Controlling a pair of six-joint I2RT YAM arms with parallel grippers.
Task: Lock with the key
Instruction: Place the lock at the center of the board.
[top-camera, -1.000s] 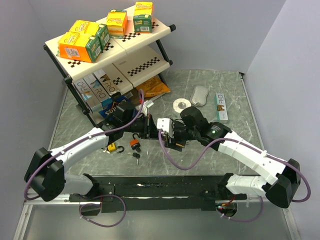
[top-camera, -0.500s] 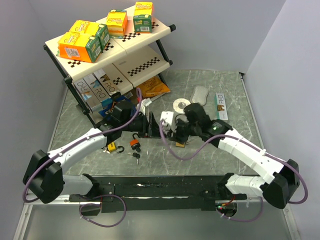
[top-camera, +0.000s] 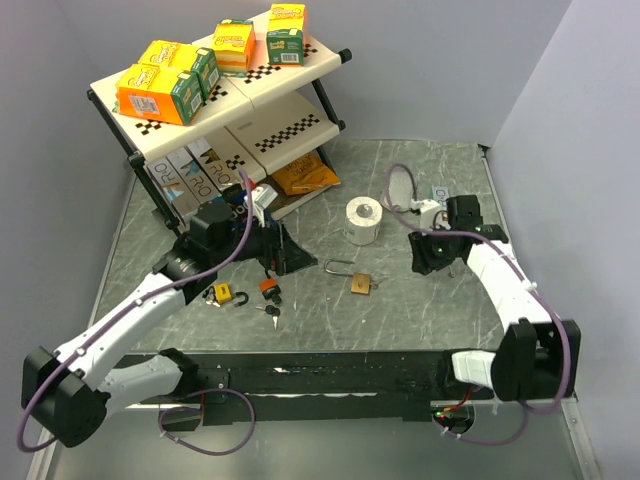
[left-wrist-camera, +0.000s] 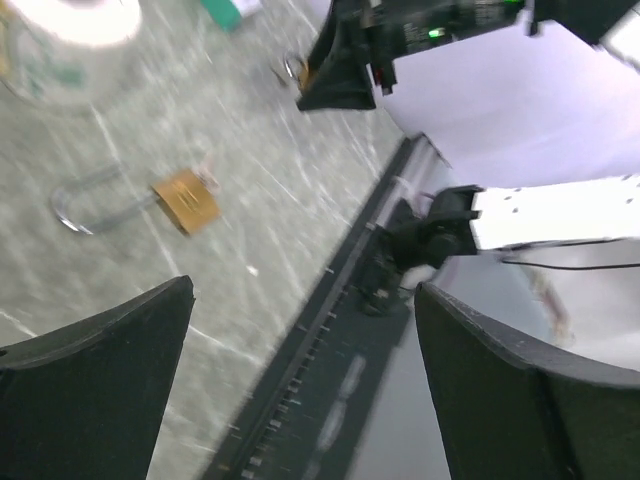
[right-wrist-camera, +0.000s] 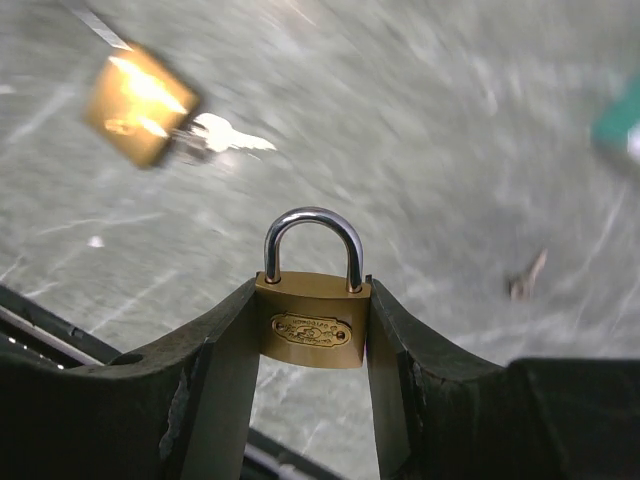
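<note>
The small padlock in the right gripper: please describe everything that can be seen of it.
The small padlock has a brass-coloured body with an oval embossed badge and a short silvery shackle, both legs seated, so it looks closed. With its shackle pointing outward, it is clamped on both sides by the black fingers of the right gripper. No key shows in it.

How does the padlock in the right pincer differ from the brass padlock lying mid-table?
The gripped padlock is clamped in the right pincer; the table padlock lies flat, free. The gripped padlock's shackle is short; the table padlock's is long, with a key in it. Both are brass.
</note>
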